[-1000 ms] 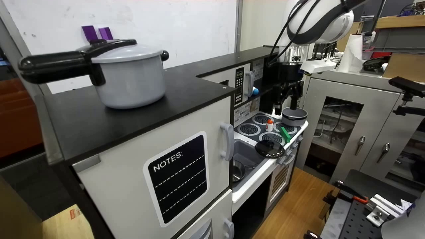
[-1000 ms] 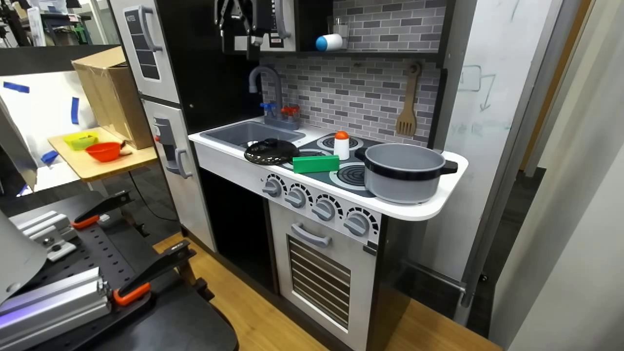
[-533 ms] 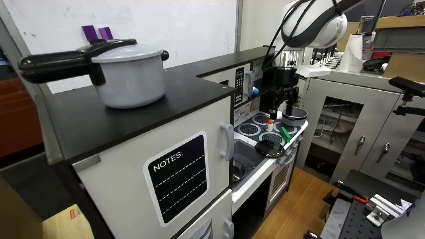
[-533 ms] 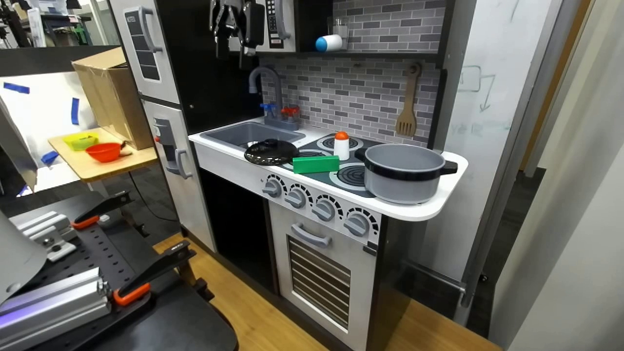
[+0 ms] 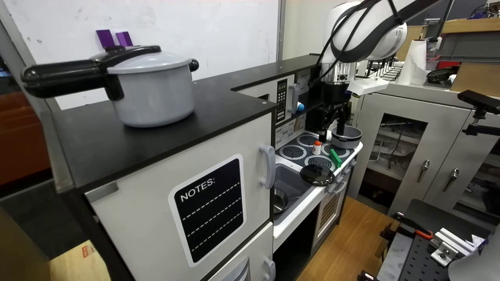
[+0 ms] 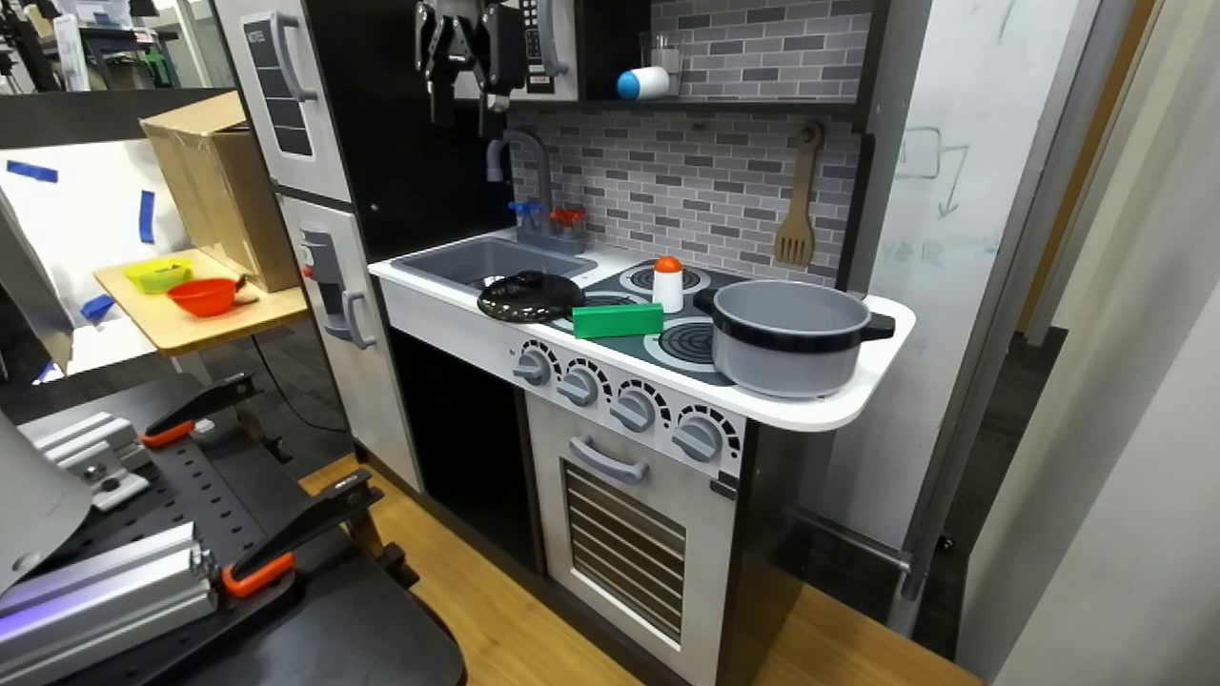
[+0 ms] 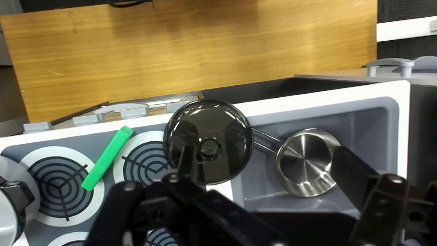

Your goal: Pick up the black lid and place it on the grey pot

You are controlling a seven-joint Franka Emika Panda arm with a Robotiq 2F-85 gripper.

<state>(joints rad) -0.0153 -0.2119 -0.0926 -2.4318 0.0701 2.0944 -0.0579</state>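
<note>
The black lid (image 5: pixel 317 175) lies flat, knob up, on the counter between the sink and the stove burners. It also shows in an exterior view (image 6: pixel 529 300) and in the wrist view (image 7: pixel 218 119), dark and see-through. The grey pot (image 6: pixel 789 362), with a black band and black side handles, stands uncovered at the stove's end; it also shows in an exterior view (image 5: pixel 347 139), and only its edge shows in the wrist view (image 7: pixel 7 213). My gripper (image 7: pixel 264 153) is open and empty, high above the counter (image 6: pixel 467 119). In the wrist view, one finger overlaps the lid.
A green block (image 6: pixel 618 321) and a white shaker with orange top (image 6: pixel 667 286) stand on the stove beside the lid. A small steel pan (image 7: pixel 307 164) sits in the sink, its handle reaching under the lid's edge. A large pale pot (image 5: pixel 154 93) stands on the cabinet.
My gripper has come down a little and shifted slightly over the last second, staying open; it has hardly moved in the last half second. The lid and pot have not moved.
</note>
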